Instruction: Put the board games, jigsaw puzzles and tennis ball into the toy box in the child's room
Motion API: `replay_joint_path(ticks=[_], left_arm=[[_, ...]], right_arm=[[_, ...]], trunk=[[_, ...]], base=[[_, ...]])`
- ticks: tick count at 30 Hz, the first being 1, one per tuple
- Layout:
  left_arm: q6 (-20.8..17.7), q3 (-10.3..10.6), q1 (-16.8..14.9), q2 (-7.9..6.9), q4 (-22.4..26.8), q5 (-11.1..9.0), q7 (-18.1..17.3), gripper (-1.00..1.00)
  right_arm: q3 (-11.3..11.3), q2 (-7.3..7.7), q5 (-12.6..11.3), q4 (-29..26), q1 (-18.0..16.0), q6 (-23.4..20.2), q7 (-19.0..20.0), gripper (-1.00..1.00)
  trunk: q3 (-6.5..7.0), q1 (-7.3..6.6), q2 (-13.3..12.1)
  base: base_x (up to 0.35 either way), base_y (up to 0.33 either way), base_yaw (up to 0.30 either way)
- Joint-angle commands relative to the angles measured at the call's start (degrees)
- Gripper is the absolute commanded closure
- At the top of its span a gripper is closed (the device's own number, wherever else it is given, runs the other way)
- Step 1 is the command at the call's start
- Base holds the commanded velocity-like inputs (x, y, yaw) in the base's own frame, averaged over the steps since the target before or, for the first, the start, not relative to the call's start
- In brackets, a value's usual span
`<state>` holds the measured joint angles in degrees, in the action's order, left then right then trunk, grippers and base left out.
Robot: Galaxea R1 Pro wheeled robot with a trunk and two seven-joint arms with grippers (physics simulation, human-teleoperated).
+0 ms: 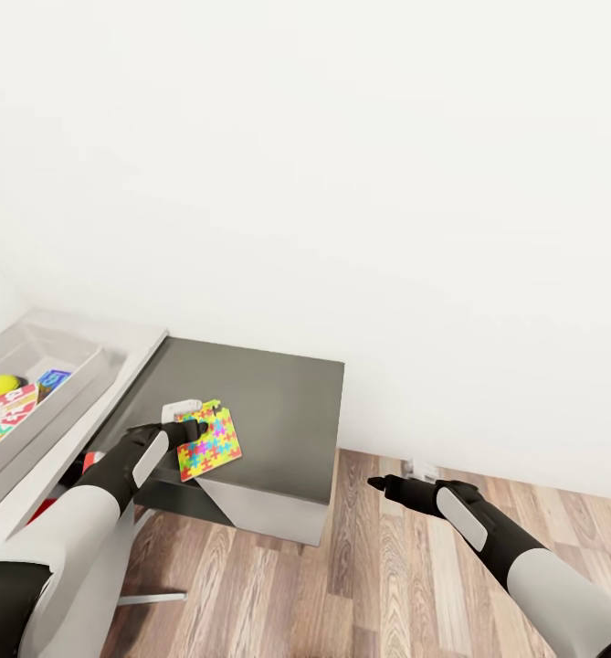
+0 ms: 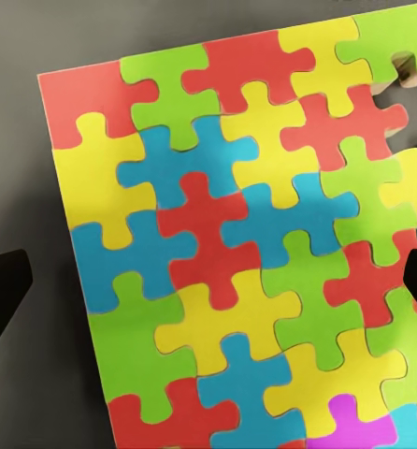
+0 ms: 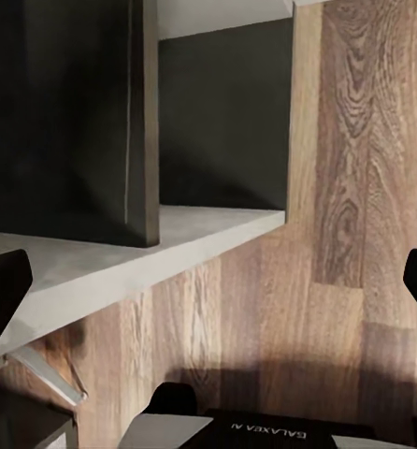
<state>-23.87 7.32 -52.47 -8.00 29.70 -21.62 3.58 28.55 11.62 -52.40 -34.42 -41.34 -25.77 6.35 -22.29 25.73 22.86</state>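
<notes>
White wall and wood-plank floor frame a low dark grey desk [image 1: 268,402], and on its near left part lies one jigsaw puzzle [image 1: 210,441], flat, its bright patches facing up. The left gripper [image 1: 195,429] hangs right over it; in the left wrist view the puzzle [image 2: 237,243] spreads between two dark fingertips [image 2: 3,295] set wide apart, so the jaws are released and nothing is held yet. I cannot tell whether the tips touch the board.

The step in hand looks like picking up this puzzle. Because the board is thin and lies flat, the next move probably calls for lowering over an edge, or sliding it to the desk's rim, before closing.

To the left, on the pale table [image 1: 113,384], sits the toy box [image 1: 45,416], already holding the tennis ball [image 1: 2,386] and printed game boxes [image 1: 13,407].

The right gripper [image 1: 375,482] hovers over the floor, well apart, jaws spread and empty.
</notes>
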Motion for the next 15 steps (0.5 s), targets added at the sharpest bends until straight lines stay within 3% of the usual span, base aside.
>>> replay_joint_path(ticks=[1, 15], left_arm=[[-0.21, 0.42, 0.0, -0.08, -2.28, -0.18, 0.38, -1.0], [-0.21, 0.37, 0.03, -0.08, -2.28, -0.26, 0.38, -1.0]], right_arm=[[0.25, 0.07, -0.07, -0.04, -0.06, -0.09, 0.06, -1.0], [0.26, 0.13, -0.07, -0.03, -0.05, -0.11, 0.06, -1.0]], trunk=[[-0.11, 0.05, 0.07], [-0.36, 0.05, 0.07]], base=[[0.0, 0.0, 0.0], [0.0, 0.0, 0.007]])
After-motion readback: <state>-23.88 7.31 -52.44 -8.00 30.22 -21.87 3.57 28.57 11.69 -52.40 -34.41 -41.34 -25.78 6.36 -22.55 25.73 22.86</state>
